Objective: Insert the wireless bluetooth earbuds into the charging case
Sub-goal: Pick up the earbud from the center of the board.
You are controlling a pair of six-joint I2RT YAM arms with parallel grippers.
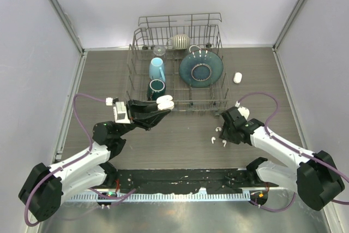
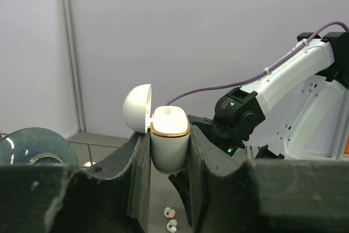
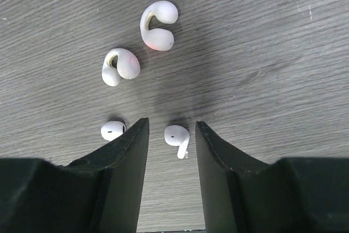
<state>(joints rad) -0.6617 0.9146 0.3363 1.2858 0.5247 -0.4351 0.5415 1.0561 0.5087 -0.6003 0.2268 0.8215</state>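
Note:
My left gripper point(image 1: 162, 108) is shut on an open white charging case point(image 1: 166, 102) with a gold rim and holds it upright above the table. The case point(image 2: 169, 148) sits between the pads, its lid point(image 2: 136, 107) swung back. My right gripper point(image 3: 172, 130) is open, low over the table, with a stemmed white earbud point(image 3: 177, 138) lying between its fingers, untouched. A second small earbud point(image 3: 113, 130) lies just outside the left finger. Two hook-shaped white earbuds point(image 3: 121, 65) point(image 3: 158, 25) lie beyond. In the top view the earbuds point(image 1: 212, 141) lie by the right gripper point(image 1: 223, 133).
A wire dish rack point(image 1: 218, 103) stands at the back with a light blue cup point(image 1: 157, 69), a dark cup point(image 1: 156, 87), a teal plate point(image 1: 200, 69) and a striped bowl point(image 1: 179, 41). A closed white case point(image 1: 237, 77) lies to the right of the rack.

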